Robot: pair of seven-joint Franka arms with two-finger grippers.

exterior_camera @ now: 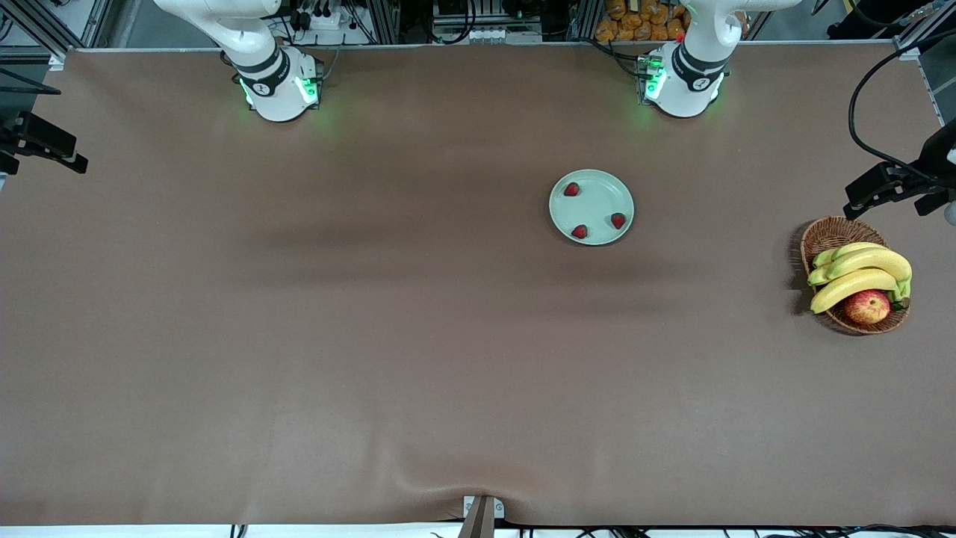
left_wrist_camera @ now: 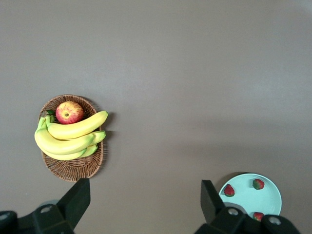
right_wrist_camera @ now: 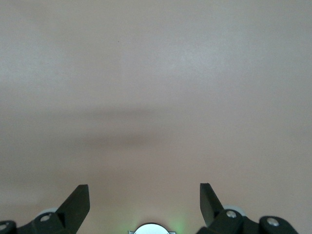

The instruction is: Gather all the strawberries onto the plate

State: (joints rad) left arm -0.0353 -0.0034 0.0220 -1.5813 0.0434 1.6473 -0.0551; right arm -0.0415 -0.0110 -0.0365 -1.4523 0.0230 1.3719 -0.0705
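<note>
The plate (exterior_camera: 591,207) lies on the bench (exterior_camera: 373,336), right of centre in the upper half of the frame. Three strawberries (exterior_camera: 571,189) (exterior_camera: 618,220) (exterior_camera: 579,232) lie in it, apart from each other. At the right edge, lower than the plate, the basket (exterior_camera: 829,236) holds bananas (exterior_camera: 859,273) and an apple (exterior_camera: 867,306); the apple seems to touch the bananas.

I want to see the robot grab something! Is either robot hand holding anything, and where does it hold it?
No. The left gripper and the right gripper are both open and empty, up over the table. All three tiny red strawberries lie in the round mint-green plate.
</note>
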